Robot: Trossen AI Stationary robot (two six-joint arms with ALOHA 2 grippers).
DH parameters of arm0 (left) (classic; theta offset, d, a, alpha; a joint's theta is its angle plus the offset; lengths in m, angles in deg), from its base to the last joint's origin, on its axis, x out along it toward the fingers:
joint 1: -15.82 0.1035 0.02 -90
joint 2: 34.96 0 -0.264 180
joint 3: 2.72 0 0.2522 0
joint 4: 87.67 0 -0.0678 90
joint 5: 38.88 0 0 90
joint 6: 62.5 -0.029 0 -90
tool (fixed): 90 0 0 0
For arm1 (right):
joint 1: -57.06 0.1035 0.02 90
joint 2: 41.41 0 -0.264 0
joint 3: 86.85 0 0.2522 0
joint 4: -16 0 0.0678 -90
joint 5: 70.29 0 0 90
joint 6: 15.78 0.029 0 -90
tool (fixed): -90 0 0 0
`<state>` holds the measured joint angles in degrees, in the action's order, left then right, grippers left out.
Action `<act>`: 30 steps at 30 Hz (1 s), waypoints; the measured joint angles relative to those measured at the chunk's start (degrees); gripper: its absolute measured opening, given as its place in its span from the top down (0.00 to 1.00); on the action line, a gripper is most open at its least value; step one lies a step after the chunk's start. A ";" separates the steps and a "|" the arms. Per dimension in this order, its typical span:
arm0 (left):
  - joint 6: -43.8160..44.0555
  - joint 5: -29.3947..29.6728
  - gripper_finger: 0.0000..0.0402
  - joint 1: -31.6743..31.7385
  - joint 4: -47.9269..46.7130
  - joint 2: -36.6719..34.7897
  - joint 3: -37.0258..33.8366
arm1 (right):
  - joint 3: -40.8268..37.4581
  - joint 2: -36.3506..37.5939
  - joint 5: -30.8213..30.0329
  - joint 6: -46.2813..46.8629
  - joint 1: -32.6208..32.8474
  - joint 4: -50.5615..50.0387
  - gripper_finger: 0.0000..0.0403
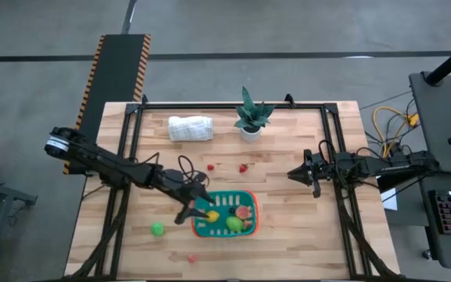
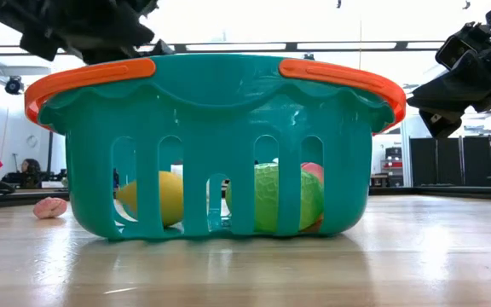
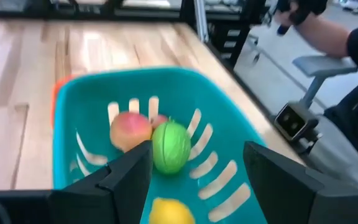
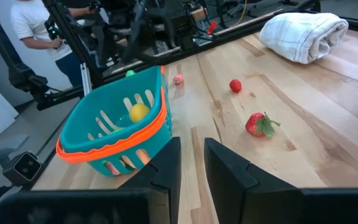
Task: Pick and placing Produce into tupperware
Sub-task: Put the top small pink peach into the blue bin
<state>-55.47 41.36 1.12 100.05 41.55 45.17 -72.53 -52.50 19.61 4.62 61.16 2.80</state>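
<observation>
The teal tupperware with an orange-red rim [image 1: 224,196] stands near the table's front middle. In it lie a yellow piece [image 3: 171,211], a green piece [image 3: 171,146] and an orange-pink piece [image 3: 130,130]. My left gripper [image 1: 196,210] hangs open and empty over the container's left end; in the left wrist view [image 3: 197,168] the yellow piece lies below and between its fingers. My right gripper [image 1: 293,174] waits shut and empty to the right, above the table. A green ball [image 1: 157,229] and red pieces [image 1: 243,168] [image 1: 210,166] [image 1: 192,257] lie on the table.
A rolled white cloth [image 1: 190,128] and a potted plant [image 1: 250,117] stand at the far side. A person shows beyond the table in the left wrist view [image 3: 353,43]. A strawberry [image 4: 260,124] lies between my right gripper and the cloth.
</observation>
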 joint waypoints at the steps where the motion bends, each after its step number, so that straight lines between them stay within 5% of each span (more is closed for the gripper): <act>1: -0.02 0.02 0.41 0.00 -0.05 -0.90 0.00 | 0.00 -0.08 0.00 0.02 0.00 0.02 0.84; 7: -0.09 2.93 0.41 -0.14 -9.91 -8.33 -0.02 | 0.00 -0.46 0.00 0.02 0.01 -0.01 0.84; 18: 8.14 22.16 0.41 -1.40 -29.56 -21.20 -0.02 | 0.02 -1.73 -0.02 0.18 0.00 0.08 0.84; 30: 32.57 25.09 0.41 -1.44 -41.94 -17.85 0.09 | 0.02 -2.68 -0.07 0.56 0.02 0.09 0.84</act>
<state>-22.90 66.45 -0.32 58.12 23.70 45.25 -72.51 -55.19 19.54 5.18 61.18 2.89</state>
